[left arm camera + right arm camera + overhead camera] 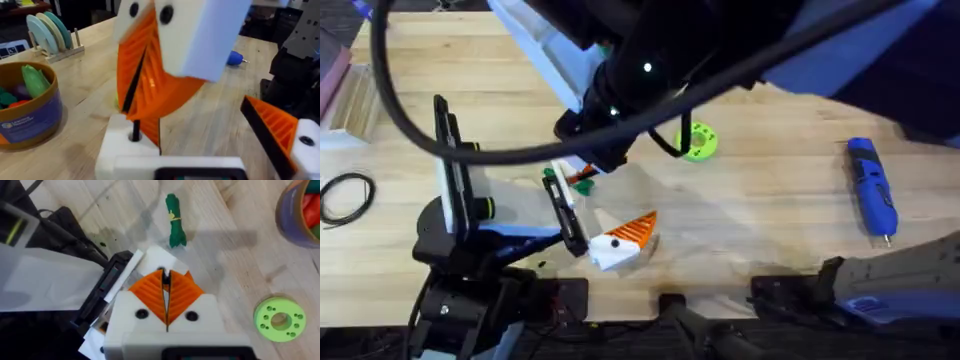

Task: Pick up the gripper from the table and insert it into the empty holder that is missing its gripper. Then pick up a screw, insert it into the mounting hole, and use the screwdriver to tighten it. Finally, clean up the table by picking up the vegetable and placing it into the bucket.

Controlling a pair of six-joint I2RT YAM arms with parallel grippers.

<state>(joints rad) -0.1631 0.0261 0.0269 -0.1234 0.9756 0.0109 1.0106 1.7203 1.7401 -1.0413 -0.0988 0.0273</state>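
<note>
1 screwdriver point(872, 187), 1 green disc point(699, 141), 1 bucket point(27, 107), 1 green toy veg point(174, 220) on the table, 1 black cable loop point(345, 195), 1 rack point(55, 51) holding 3 discs point(47, 31).

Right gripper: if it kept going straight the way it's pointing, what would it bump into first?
Probably the left arm's plain white plastic finger block, right past the right gripper's shut orange pads. They may already touch; depth is unclear. The toy carrot's green leafy top lies farther on.
</note>
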